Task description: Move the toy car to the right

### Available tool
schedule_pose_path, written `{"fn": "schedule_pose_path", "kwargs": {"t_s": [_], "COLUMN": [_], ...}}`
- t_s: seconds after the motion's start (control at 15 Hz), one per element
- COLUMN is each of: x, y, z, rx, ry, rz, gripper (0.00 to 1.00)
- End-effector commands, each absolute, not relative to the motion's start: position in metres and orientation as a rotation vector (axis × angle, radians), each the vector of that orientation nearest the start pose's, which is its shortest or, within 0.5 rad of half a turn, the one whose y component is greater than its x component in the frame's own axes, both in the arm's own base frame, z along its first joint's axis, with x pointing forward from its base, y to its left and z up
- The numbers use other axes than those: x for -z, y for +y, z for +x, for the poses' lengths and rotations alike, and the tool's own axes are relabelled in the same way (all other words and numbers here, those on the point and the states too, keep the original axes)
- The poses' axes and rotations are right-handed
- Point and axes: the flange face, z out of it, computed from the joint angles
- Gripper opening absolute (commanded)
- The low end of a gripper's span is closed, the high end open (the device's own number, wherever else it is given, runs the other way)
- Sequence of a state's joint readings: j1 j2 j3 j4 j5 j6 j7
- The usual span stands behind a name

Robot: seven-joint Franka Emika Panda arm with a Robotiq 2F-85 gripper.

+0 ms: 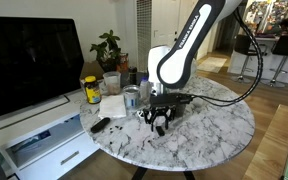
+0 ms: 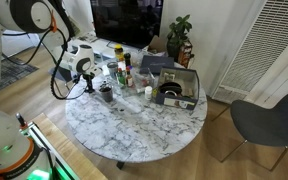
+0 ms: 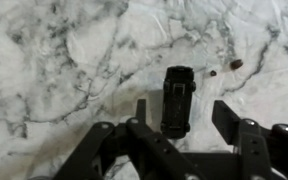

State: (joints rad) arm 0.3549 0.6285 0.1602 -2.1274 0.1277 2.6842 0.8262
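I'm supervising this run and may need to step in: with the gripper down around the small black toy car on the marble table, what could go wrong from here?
1. In the wrist view the small black toy car sits roughly centred in the open gripper; closing may still twist or shove it across the white-and-grey marble tabletop.
2. In an exterior view a grey metallic can stands close beside the gripper; a sideways carry toward it could knock it.
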Motion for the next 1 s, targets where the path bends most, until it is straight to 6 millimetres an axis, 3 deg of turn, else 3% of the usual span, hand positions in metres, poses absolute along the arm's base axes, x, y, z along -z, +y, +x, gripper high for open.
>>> {"fn": "schedule_pose_path", "kwargs": {"t_s": [0.0, 0.07, 0.2, 0.27, 0.33, 0.4, 0.67, 0.93], "x": [-0.095, -0.094, -0.091, -0.091, -0.091, -0.094, -0.118, -0.146], "y": [0.277, 0.277, 0.276, 0.276, 0.276, 0.276, 0.273, 0.258], "z": [0.484, 0.485, 0.485, 0.485, 0.485, 0.485, 0.48, 0.471], "rx": [-0.234, -0.237, -0.24, -0.238, -0.238, -0.235, -0.194, -0.126], "ry": [0.699, 0.7, 0.707, 0.708, 0.709, 0.708, 0.721, 0.694], "rz": [-2.977, -2.975, -2.978, -2.978, -2.977, -2.977, -2.986, -3.094], "gripper": [0.61, 0.65, 0.61, 0.45, 0.36, 0.35, 0.04, 0.07]}}
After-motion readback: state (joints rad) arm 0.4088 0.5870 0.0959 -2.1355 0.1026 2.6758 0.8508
